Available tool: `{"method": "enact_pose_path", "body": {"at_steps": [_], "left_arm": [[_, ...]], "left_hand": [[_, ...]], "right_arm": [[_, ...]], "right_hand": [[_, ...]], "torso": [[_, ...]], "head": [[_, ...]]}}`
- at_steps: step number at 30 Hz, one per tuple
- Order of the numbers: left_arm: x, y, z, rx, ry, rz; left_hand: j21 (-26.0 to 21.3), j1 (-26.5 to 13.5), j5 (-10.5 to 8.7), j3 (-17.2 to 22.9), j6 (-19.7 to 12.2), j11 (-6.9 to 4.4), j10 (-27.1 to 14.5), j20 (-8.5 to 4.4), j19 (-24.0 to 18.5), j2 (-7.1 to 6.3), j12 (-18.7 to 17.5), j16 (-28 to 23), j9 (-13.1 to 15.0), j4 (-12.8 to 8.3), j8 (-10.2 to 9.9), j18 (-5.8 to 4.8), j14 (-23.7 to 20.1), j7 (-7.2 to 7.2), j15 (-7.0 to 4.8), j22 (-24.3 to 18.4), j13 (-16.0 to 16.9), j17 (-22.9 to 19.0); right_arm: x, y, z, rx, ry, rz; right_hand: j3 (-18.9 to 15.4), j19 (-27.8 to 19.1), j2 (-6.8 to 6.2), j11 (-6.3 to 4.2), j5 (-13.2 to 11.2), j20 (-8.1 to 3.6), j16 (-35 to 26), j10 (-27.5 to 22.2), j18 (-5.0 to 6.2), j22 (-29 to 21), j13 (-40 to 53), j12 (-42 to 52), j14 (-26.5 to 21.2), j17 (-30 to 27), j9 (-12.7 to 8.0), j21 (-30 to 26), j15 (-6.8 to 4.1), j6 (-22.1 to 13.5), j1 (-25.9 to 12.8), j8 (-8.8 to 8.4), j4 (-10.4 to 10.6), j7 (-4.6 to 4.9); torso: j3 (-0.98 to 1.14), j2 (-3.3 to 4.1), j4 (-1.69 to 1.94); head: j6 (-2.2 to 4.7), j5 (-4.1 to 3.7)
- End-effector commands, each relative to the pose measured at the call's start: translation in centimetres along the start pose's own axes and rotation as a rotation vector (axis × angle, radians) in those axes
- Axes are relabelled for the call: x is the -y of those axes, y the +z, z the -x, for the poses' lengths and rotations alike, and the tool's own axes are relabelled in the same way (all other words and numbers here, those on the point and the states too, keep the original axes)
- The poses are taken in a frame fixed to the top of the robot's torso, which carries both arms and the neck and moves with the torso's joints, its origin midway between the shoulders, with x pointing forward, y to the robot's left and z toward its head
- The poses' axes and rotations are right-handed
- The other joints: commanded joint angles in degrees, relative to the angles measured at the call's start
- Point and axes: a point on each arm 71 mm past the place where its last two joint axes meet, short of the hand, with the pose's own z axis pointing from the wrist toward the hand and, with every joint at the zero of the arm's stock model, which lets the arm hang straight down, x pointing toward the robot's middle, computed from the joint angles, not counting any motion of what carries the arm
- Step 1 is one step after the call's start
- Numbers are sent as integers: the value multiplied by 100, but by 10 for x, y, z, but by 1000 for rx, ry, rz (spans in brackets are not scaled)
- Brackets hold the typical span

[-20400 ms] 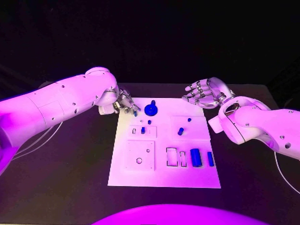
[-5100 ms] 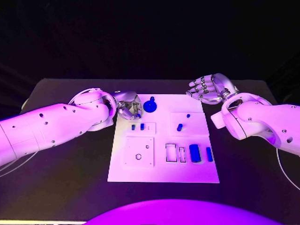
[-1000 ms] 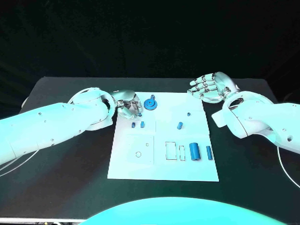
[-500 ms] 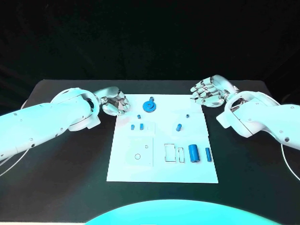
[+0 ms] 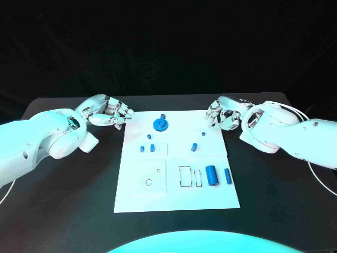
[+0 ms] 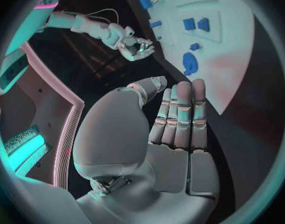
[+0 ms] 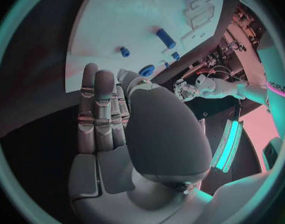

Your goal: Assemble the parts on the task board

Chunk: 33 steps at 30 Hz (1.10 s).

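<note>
1. Looks like a robotics lab: black tabletop (image 5: 62, 190) set against black drapes all around.
2. A white task board (image 5: 176, 197) lies centred on it, laid out as a test fixture.
3. The wrist views catch exposed wiring and glowing light strips behind.

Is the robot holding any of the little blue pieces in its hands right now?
No. The left hand and right hand both hold nothing, their fingers apart, off the far corners of the task board. The blue parts lie on it.
</note>
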Motion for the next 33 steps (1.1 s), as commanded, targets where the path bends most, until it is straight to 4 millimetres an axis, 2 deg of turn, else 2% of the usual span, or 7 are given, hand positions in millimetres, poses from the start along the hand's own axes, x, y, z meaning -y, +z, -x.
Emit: {"method": "enact_pose_path", "body": {"at_steps": [1,3,6,11,14,25,33], "left_arm": [[9,-3,2,44,-270,-78],[10,-6,1,50,-309,-87],[12,-8,1,55,-349,-98],[13,-11,1,60,-380,-107],[14,-11,1,61,-388,-111],[13,-12,1,54,-394,-108],[13,-12,1,49,-393,-104]], "left_hand": [[-60,-174,-22,-159,15,-23,-41,6,71,-51,115,72,15,82,-38,87,33,-7,3,-58,54,46],[-109,-221,-22,-228,13,-20,-95,10,102,-65,174,102,23,127,-42,87,37,-7,6,-99,81,66],[-136,-238,-20,-262,18,-18,-137,11,134,-61,208,130,30,155,-40,87,48,-9,7,-125,96,82],[-151,-222,-12,-262,20,-18,-164,10,149,-41,223,138,34,159,-40,87,46,-9,6,-139,101,89],[-162,-196,-7,-257,20,-18,-182,9,163,-25,238,145,37,154,-41,88,43,-8,5,-150,106,94],[-176,-123,3,-247,-7,-8,-245,3,223,9,287,183,42,133,-60,88,58,6,7,-174,120,116],[-173,-114,3,-249,-17,-4,-267,3,242,14,298,216,42,132,-66,87,90,9,9,-176,122,168]], "right_arm": [[-2,3,-7,-54,-183,9],[-3,5,-11,-59,-207,8],[-5,6,-16,-66,-226,10],[-11,5,-24,-81,-238,20],[-16,4,-27,-92,-241,30],[-23,2,-35,-121,-245,42],[-28,2,-40,-133,-241,54]], "right_hand": [[20,-104,-38,68,-24,24,905,-150,-33,246,-12,-218,-82,728,23,245,51,39,-118,-92,90,-74],[48,-95,-60,64,-31,28,1757,-120,-21,456,-6,-272,13,1418,54,470,49,79,-137,-143,150,-85],[79,-67,-86,68,-32,42,2557,-124,-11,683,-5,-283,145,2088,97,706,48,122,-155,-183,226,-88],[117,108,-116,45,-25,43,3186,-57,-74,1387,4,-271,280,2650,152,1357,33,184,-165,-200,305,-38],[145,335,-151,39,-8,36,3607,-2,-174,2194,7,-274,393,3075,195,2090,27,223,-168,-210,348,-28],[151,352,-174,54,42,39,3692,-48,-190,2349,-8,-299,407,3145,209,2225,37,207,-162,-236,350,-14],[235,451,-138,42,148,37,3830,19,-251,2832,-3,-275,421,3284,251,2654,29,277,-99,-220,330,-21]], "torso": [[4,6,14],[0,8,19],[3,6,13],[4,3,14],[4,3,2],[6,0,6],[5,-4,5]], "head": [[23,-74],[13,-87],[-9,-88],[-35,-56],[-42,-47],[-54,-55],[-57,-59]]}}
